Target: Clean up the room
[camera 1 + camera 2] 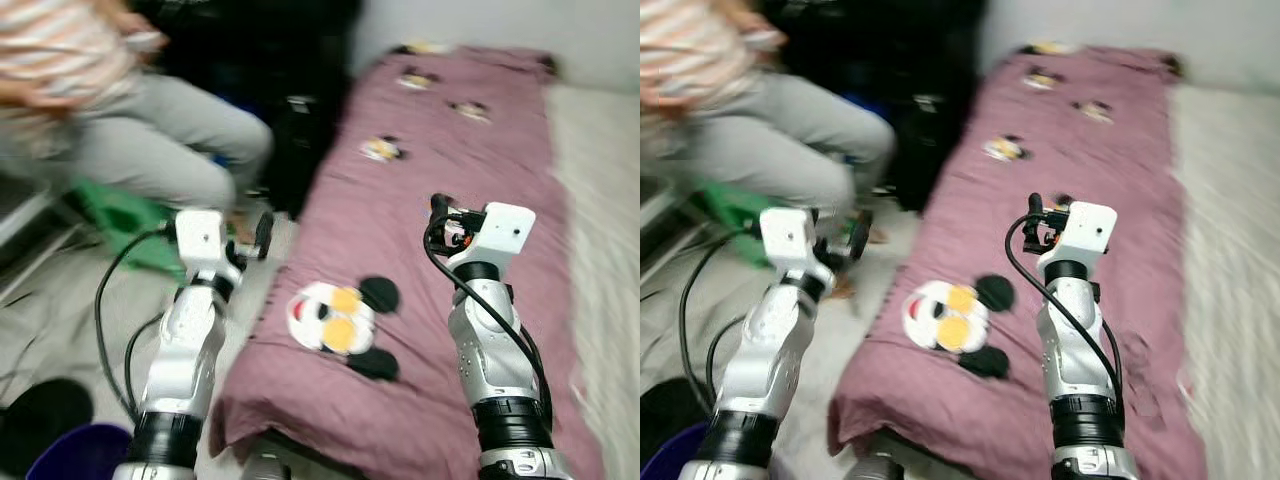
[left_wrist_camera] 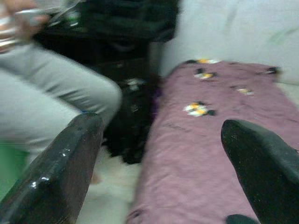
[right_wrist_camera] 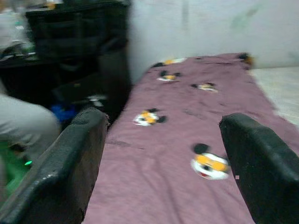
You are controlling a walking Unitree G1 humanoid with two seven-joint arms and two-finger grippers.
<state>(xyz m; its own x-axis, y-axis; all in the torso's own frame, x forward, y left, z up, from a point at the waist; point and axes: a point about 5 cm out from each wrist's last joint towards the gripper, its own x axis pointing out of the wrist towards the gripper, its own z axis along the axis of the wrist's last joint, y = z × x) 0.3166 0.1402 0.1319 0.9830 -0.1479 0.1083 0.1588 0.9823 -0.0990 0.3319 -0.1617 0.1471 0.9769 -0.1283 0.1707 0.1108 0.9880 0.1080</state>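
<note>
Fingers (image 3: 70, 163) on my right gripper (image 3: 159, 172) are standing spread wide with nothing between them, and I am seeing the mauve bedspread (image 3: 187, 121) through the gap. That gripper is hanging above the bed, near a cartoon mouse face (image 3: 210, 164) printed on the cloth. My left gripper (image 2: 159, 172) is showing its fingers (image 2: 60, 168) spread apart and empty too; it is hovering over the floor just beside the bed's left edge, pointing along the bed toward the pale wall (image 2: 233, 32). From the head camera I am looking down on both silver arms raised, the right one (image 1: 490, 350) over the bedspread and the left one (image 1: 190, 340) beside it, with black cables looping off each. A larger mouse face print (image 1: 335, 318) is lying between the arms near the foot of the bed. A person in grey trousers (image 1: 150, 150) is sitting to the left, on something green (image 1: 120, 215). Dark furniture (image 1: 290, 60) is standing at the bed's head corner. Everything is looking blurred.
</note>
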